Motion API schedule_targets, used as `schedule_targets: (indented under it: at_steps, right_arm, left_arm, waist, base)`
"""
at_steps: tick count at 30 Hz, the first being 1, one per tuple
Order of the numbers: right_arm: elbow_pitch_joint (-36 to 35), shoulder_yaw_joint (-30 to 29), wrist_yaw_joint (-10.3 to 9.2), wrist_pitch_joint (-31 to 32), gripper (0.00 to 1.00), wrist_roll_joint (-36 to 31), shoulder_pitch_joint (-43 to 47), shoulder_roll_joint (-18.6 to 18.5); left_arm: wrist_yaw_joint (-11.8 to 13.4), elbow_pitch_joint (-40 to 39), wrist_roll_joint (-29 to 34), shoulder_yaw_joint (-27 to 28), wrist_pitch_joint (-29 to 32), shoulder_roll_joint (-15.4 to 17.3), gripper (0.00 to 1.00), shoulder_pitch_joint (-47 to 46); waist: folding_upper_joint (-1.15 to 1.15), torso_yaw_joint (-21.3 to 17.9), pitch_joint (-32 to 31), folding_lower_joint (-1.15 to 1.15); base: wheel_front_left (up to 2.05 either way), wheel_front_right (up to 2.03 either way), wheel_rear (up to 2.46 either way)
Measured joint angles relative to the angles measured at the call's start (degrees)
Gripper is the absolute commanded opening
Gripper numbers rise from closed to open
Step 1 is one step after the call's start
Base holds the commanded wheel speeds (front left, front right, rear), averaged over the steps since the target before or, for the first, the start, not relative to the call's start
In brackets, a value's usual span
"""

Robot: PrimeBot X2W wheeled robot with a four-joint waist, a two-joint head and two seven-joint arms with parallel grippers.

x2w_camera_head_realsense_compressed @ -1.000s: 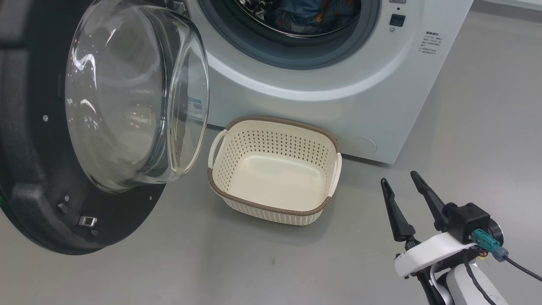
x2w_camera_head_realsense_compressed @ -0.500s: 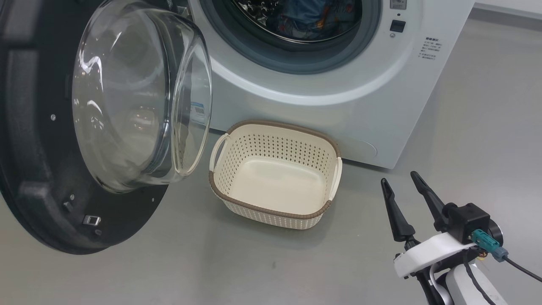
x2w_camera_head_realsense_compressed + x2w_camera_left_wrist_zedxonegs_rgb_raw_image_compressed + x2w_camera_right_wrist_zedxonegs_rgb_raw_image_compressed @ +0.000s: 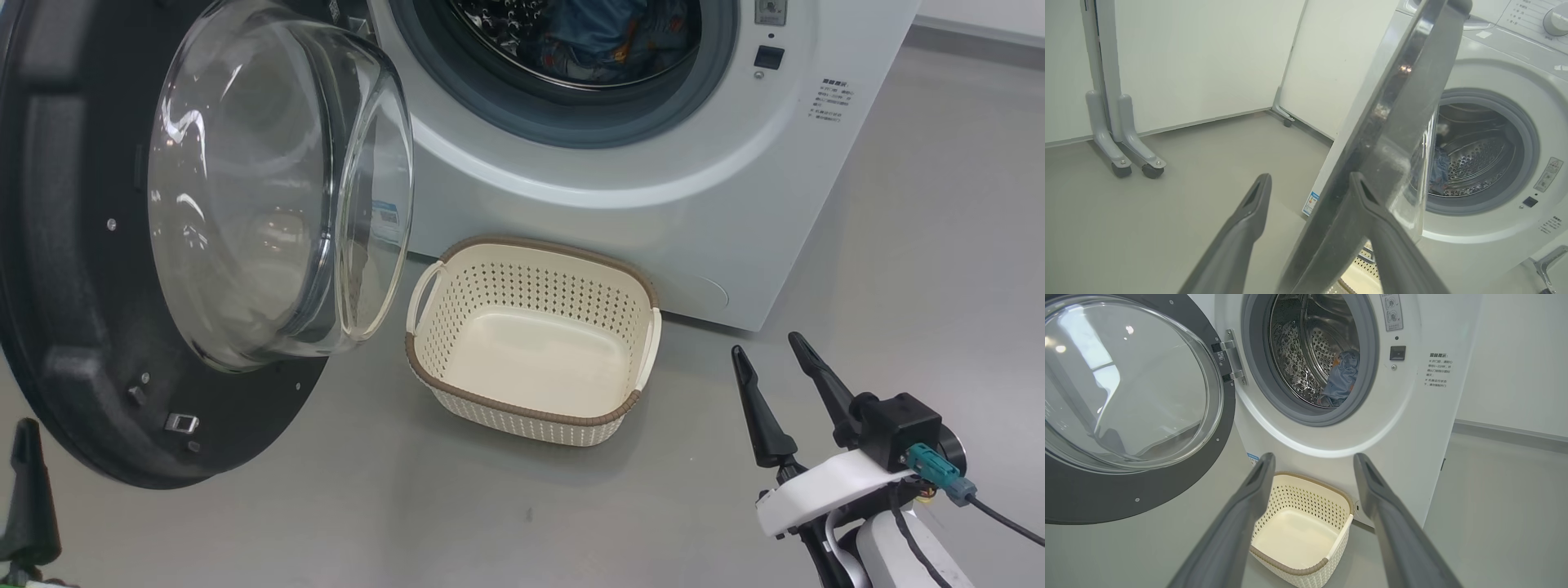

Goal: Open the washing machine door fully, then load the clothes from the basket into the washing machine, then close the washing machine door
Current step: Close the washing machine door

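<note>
The washing machine point(image 3: 620, 220) is white, and its door point(image 3: 82, 245) stands swung out to the left, with a black rim and a bulging glass bowl point(image 3: 261, 188). Light blue clothes point(image 3: 604, 33) with orange prints lie inside the steel drum, also seen as clothes point(image 3: 1341, 375) in the right wrist view. The cream basket point(image 3: 555, 242) sits empty on the floor before the machine. My right gripper point(image 3: 767, 345) is open, right of the basket. My left gripper point(image 3: 1310, 179) is open beside the door's edge point(image 3: 1396, 102); one finger point(image 3: 27, 490) shows below the door's rim.
Grey floor point(image 3: 408, 506) spreads in front of the machine. A grey stand on wheeled feet point(image 3: 1122, 134) is against the white wall left of the machine. A white wall point(image 3: 1515, 355) rises to the machine's right.
The head camera has tilted, so the whole picture has slid down a little. A finger of my left gripper has come in at the lower left. My right gripper has barely moved.
</note>
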Motion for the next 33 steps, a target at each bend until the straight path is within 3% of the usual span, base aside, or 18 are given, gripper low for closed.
schedule_targets:
  at_steps: [13, 19, 33]
  right_arm:
    - [0.0, 0.0, 0.00, 0.0, 1.00, 0.0, 0.0, 0.0]
    - [-0.1, -0.1, 0.00, 0.0, 1.00, 0.0, 0.0, 0.0]
    - [-0.1, -0.3, 0.00, 0.0, 1.00, 0.0, 0.0, 0.0]
  left_arm:
    - [0.0, 3.4, 6.4, -9.1, -10.6, 5.1, 1.00, 3.6]
    - [-0.2, 5.1, 9.6, -11.7, -11.3, 7.2, 1.00, 4.0]
    - [-0.3, 7.8, 11.9, -13.6, -11.8, 7.2, 1.00, 3.8]
  waist:
    - [0.00, 0.0, 0.6, 0.00]
    - [0.00, 0.0, 0.9, 0.00]
    - [0.00, -0.1, 1.4, 0.00]
  base:
    - [0.00, 0.00, 0.00]
    - [0.00, 0.00, 0.00]
    - [0.00, 0.00, 0.00]
